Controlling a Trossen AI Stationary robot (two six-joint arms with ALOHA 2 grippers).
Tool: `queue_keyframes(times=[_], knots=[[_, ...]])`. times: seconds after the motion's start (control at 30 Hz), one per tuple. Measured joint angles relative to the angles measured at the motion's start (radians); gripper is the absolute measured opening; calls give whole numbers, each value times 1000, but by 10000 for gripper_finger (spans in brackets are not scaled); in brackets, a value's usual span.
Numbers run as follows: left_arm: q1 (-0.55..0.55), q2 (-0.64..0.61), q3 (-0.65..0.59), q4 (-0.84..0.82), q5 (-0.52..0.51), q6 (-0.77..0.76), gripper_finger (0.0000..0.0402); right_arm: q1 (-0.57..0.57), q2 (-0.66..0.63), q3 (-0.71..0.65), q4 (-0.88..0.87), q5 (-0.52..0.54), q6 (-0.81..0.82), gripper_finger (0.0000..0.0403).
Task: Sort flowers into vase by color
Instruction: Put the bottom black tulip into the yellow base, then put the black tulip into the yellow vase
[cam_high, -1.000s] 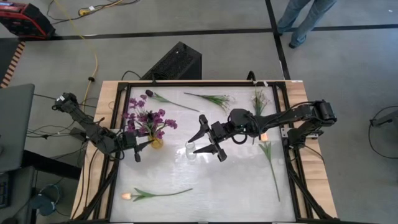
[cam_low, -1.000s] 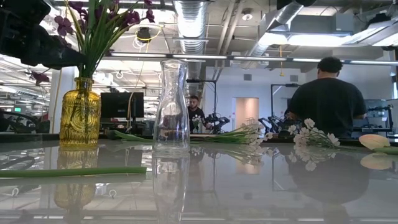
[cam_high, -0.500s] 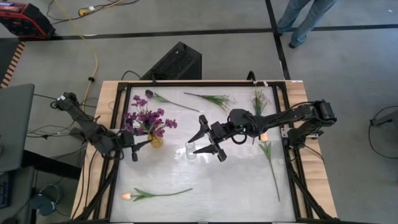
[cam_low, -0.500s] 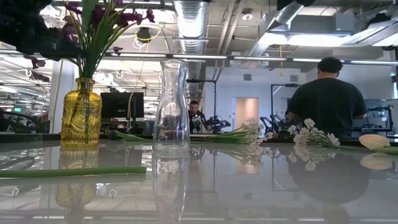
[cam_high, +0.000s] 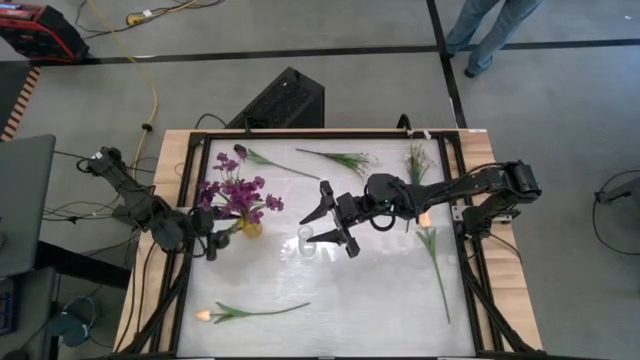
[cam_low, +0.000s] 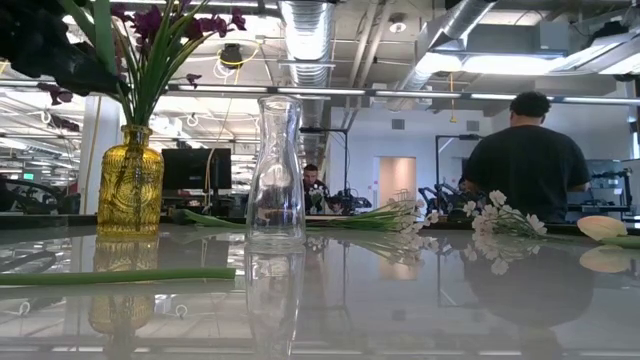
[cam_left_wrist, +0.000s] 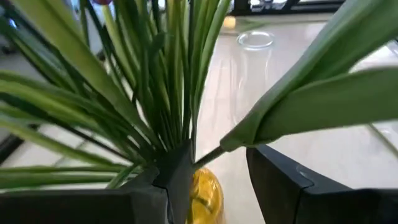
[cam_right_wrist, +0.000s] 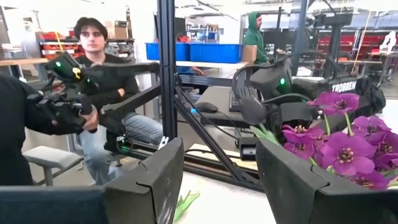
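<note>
Your left end effector (cam_high: 215, 240) sits narrowly open beside the yellow vase (cam_high: 249, 229), whose purple flowers (cam_high: 238, 193) brush its fingers; a careless pull could tip it. Your right end effector (cam_high: 335, 222) hangs wide over the clear vase (cam_high: 307, 242); dropping lower may topple it. Other flowers lie scattered on the desk (cam_high: 380, 300)

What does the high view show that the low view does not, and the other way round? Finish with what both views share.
Only the high view shows both grippers: the left gripper beside the yellow vase, the right gripper open above the clear vase. It also shows the whole orange tulip near the table's front. Only the low view shows the room behind up to the ceiling. Both show the two vases and the purple flowers.
</note>
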Motion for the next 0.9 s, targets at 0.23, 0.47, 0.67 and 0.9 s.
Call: queue_keyframes(times=[0.23, 0.47, 0.67, 0.9], knots=[[0, 83, 149, -264, 133, -264, 156, 0, 0, 11, -28, 0, -9, 225], [0, 216, 239, -394, 305, -430, 158, -4, 0, 12, -51, -1, -10, 225], [1, 344, 329, -568, 448, -588, 158, -18, -5, 12, -172, -2, 29, 225], [0, 440, 487, -787, 722, -631, 158, -32, -5, 12, -277, -2, 51, 225]])
